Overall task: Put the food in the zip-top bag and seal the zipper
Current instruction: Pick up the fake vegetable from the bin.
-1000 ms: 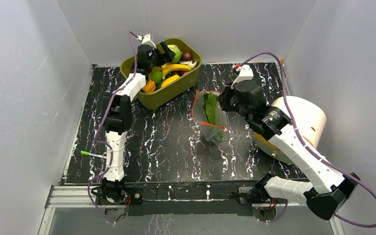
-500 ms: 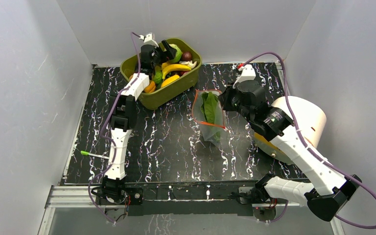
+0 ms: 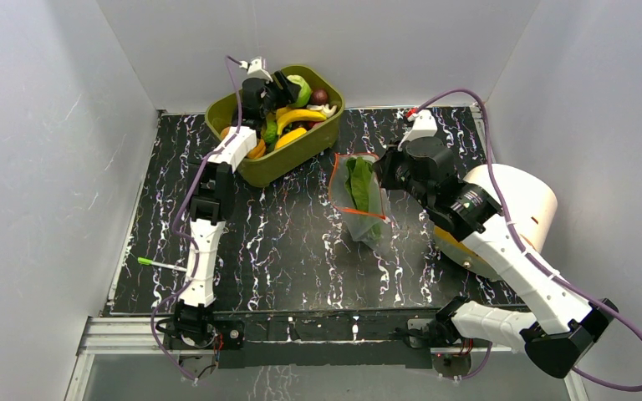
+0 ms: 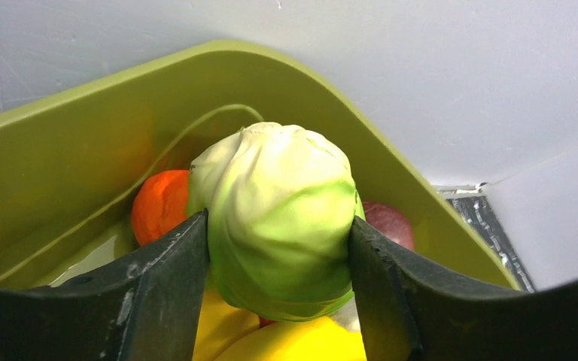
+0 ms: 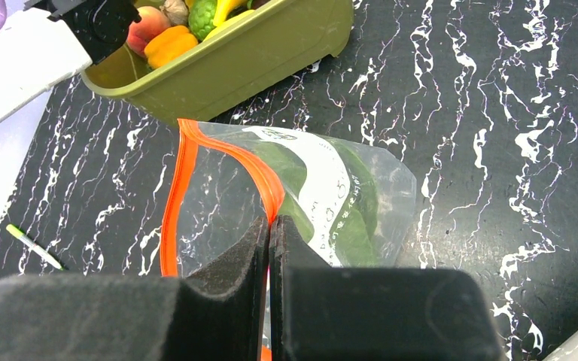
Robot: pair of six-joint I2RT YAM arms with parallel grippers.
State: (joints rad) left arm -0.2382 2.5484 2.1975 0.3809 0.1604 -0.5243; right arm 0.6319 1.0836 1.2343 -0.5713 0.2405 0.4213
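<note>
Locate the zip-top bag [image 3: 358,200] on the tabletop [image 3: 284,251] just beside the olive tub [image 3: 288,167]: clear, crinkly, mouth gaping, red-orange zipper [image 5: 174,195] bowed into a loop, long green leaf [image 5: 357,207] inside. Note the right tool [image 5: 269,226] pinched together on the zipper's near run, and the left tool [image 4: 277,226] inside the tub, clamped on the pale green cabbage [image 4: 278,188]. Treat the bag's near edge as hidden behind the right tool's fingers [image 5: 346,316], and the yellow pieces [image 4: 301,342] beneath the cabbage as cropped and unidentifiable.
</note>
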